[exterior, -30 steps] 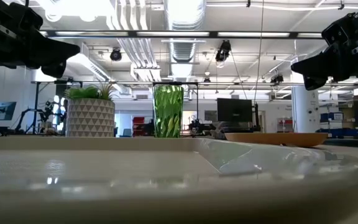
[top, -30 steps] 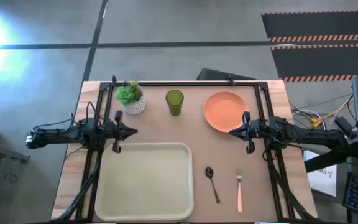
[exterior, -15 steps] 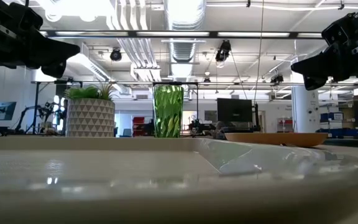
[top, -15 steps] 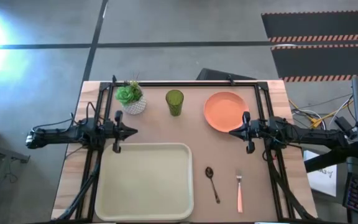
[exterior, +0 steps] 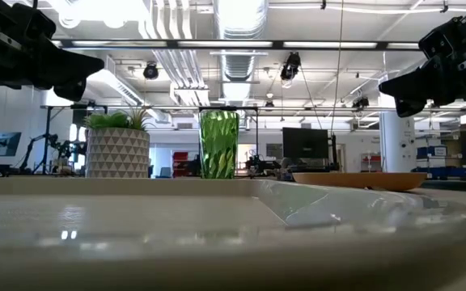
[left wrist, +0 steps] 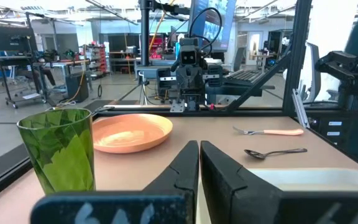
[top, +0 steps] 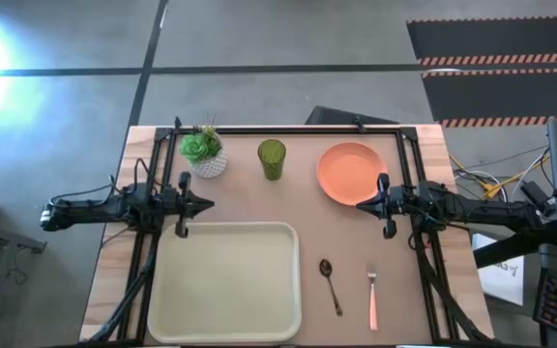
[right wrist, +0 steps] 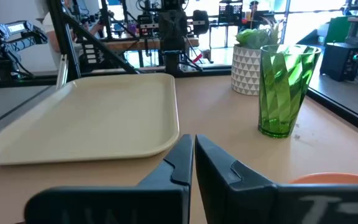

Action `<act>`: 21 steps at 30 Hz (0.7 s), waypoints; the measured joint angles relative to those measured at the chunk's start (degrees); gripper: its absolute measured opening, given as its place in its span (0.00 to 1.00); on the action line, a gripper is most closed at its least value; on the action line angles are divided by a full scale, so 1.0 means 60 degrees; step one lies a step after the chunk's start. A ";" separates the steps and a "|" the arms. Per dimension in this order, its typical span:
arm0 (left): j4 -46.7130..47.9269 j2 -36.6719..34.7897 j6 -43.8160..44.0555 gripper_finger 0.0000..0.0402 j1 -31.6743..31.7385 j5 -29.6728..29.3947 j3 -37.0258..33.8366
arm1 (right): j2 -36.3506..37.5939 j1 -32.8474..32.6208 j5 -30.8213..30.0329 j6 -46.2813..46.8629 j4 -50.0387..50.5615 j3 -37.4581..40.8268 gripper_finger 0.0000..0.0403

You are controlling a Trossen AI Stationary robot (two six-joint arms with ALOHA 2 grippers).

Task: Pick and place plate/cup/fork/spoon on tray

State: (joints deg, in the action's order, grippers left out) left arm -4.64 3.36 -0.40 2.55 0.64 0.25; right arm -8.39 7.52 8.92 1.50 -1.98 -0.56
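Note:
The cream-white tray lies at the table's near left. The salmon-orange plate lies flat at the far right, and the green cup stands upright at the far middle. The dark spoon and the pink-handled fork lie right of the tray. My left gripper is shut and empty, above the tray's far left corner. My right gripper is shut and empty, above the table by the plate's near edge. Both hang clear of the table in the low view.
A white pot with a green plant stands at the far left, beside the cup. Black frame rails run along the table's far, left and right edges. Bare tabletop lies between the two grippers.

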 joint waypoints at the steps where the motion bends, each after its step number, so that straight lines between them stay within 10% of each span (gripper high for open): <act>1: 0.0000 0.0000 0.0000 0.00 0.0000 -0.0003 0.0000 | 0.0001 -0.0002 0.0001 0.0000 0.0000 0.0000 0.02; 14: 0.0003 0.0000 0.0000 0.00 0.0004 0.0000 0.0000 | -0.0050 -0.0001 -0.0307 0.0153 -0.0549 0.0000 0.02; 21: 0.0000 -0.0001 0.0000 0.00 0.0003 -0.0003 0.0000 | -0.0050 0.0001 -0.0313 0.2729 -0.1484 0.0000 0.02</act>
State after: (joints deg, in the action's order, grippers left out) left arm -4.64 3.35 -0.40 2.56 0.62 0.25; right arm -8.69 7.53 7.05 17.87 -10.88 -0.56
